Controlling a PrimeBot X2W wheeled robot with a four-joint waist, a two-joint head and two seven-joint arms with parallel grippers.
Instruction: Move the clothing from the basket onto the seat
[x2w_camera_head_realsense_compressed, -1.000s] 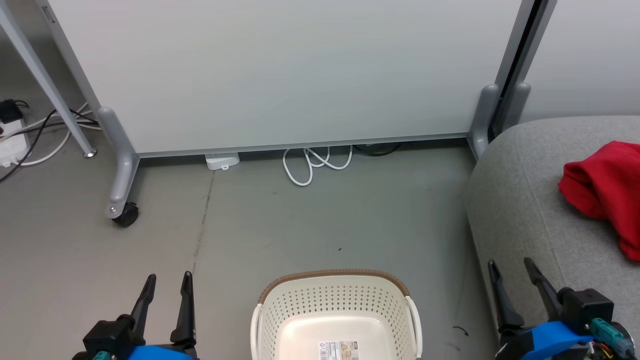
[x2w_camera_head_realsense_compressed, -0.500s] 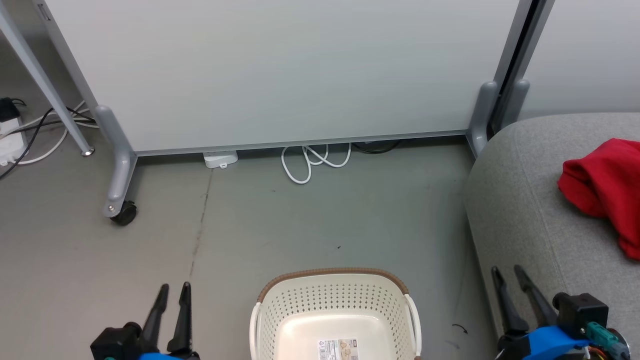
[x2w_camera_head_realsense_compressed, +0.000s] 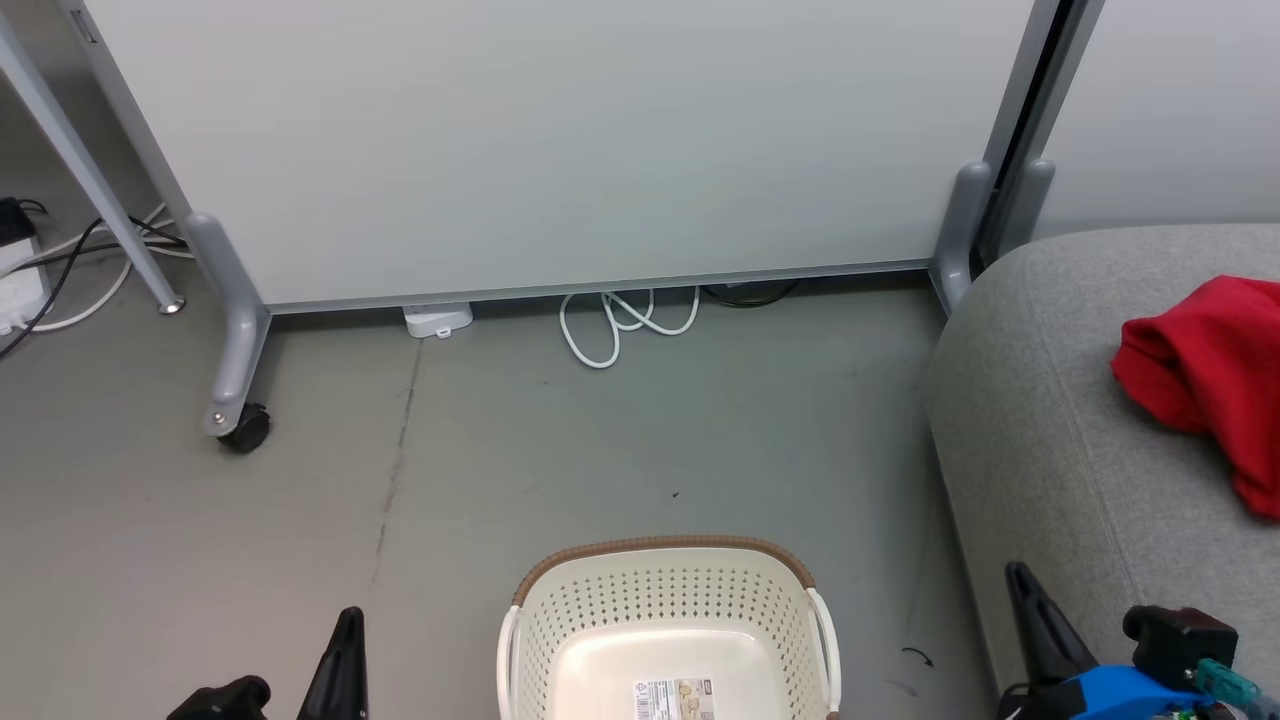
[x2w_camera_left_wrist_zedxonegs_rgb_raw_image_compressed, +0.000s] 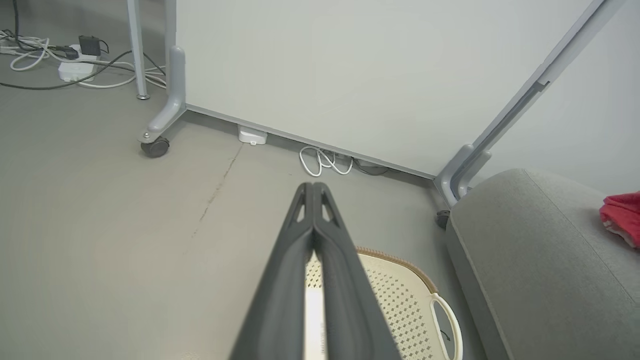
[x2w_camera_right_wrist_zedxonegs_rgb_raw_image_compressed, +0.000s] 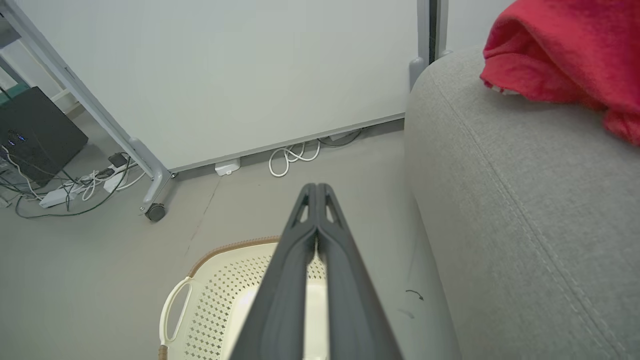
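Left gripper (x2w_camera_left_wrist_zedxonegs_rgb_raw_image_compressed: 312, 187) and right gripper (x2w_camera_right_wrist_zedxonegs_rgb_raw_image_compressed: 316, 187), both open a second ago, are now fully closed on nothing and sit lower in head view, flanking the empty basket (x2w_camera_head_realsense_compressed: 668, 600) on the floor (x2w_camera_head_realsense_compressed: 600, 450); the clothing (x2w_camera_head_realsense_compressed: 1210, 370) lies unmoved on the seat (x2w_camera_head_realsense_compressed: 1040, 420).

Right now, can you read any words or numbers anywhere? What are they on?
Sticker on the floor of the basket: it has print, but it is too small to read.
Clothing on the seat: no letters or numbers show on the red folds in view.
No other text can be read.
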